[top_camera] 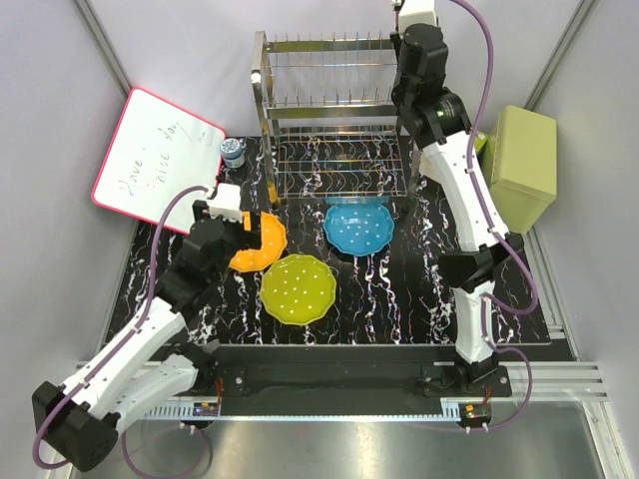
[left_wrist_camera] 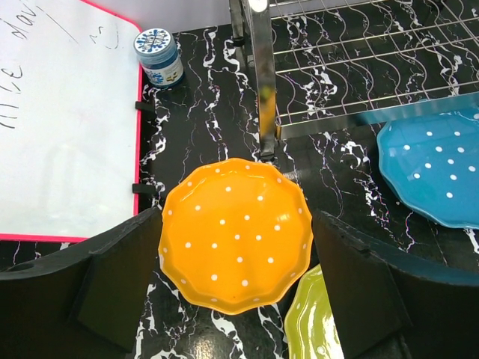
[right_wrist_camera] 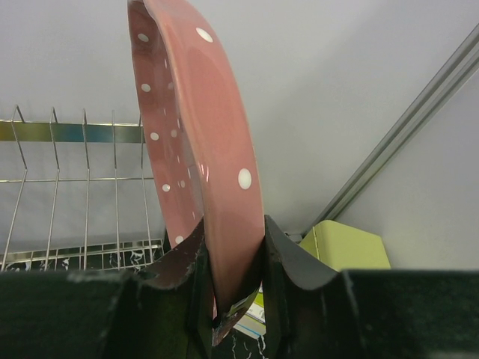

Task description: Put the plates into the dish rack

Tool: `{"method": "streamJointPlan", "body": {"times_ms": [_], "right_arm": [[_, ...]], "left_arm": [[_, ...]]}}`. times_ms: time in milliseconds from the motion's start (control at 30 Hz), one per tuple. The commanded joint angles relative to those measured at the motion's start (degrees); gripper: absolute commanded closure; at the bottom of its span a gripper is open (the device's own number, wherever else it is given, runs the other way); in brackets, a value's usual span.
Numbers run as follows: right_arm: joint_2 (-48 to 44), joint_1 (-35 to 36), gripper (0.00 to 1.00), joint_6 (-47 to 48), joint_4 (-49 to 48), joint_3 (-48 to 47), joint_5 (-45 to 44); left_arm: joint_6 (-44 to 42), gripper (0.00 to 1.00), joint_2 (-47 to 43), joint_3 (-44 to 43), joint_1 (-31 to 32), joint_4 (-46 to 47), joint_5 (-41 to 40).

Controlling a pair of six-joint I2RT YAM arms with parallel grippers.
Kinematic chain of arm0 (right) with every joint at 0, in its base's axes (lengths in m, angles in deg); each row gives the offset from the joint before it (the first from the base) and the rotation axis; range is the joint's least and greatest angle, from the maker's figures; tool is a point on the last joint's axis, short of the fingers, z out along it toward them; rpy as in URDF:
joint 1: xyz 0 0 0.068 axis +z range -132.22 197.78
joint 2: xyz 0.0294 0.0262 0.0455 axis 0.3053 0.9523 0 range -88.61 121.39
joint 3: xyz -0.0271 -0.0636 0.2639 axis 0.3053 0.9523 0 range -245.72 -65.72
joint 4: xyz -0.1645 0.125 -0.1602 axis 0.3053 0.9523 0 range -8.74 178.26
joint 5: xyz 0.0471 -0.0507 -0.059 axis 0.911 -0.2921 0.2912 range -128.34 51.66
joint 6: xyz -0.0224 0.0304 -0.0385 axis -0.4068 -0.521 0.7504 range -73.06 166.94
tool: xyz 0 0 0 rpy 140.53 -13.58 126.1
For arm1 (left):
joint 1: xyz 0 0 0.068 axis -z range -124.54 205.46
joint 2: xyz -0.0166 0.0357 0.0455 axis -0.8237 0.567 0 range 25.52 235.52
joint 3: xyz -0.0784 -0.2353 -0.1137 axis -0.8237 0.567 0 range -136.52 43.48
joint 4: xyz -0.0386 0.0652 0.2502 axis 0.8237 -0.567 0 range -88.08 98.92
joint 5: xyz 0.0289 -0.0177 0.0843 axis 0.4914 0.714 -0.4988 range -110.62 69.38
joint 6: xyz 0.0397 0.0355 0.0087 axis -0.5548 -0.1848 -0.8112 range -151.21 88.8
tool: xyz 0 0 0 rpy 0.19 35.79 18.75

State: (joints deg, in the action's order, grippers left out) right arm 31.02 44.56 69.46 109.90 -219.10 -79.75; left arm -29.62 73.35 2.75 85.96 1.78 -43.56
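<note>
A: Loading the rack point(top_camera: 334, 120) – how far along?
B: Nothing racked yet. Right gripper point(right_wrist_camera: 232, 288) pinches the pink plate point(right_wrist_camera: 198, 142) upright by the rack's right end. Orange plate point(left_wrist_camera: 236, 232), blue plate point(top_camera: 357, 228), yellow plate point(top_camera: 297, 288) lie near of it; left gripper point(left_wrist_camera: 238, 284) gapes empty above orange.

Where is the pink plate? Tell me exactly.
In the right wrist view, the pink plate stands on edge, clamped in the right gripper, with the wires of the dish rack behind to its left.
</note>
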Motion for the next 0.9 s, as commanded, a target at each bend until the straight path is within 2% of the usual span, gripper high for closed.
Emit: {"method": "streamJointPlan", "body": {"times_ms": [0,267,633,867], "right_arm": [[0.68,0.2,1.0,-0.9,-7.81,-4.38,-3.5],[6.13,0.2,1.0,-0.46,-8.43,-8.51,-5.7],[6.49,0.2,1.0,2.79,-14.84,-6.49,-9.57],[6.75,0.2,1.0,2.44,-14.93,-4.91,-10.72]], "left_arm": [[1.14,0.13,0.24,-0.14,-0.18,3.27,1.14],[1.14,0.12,0.59,-0.31,-0.18,3.18,1.5],[2.37,0.12,1.03,0.48,-0.27,3.45,2.37],[2.46,0.12,1.3,0.74,-0.27,3.79,2.46]]}}
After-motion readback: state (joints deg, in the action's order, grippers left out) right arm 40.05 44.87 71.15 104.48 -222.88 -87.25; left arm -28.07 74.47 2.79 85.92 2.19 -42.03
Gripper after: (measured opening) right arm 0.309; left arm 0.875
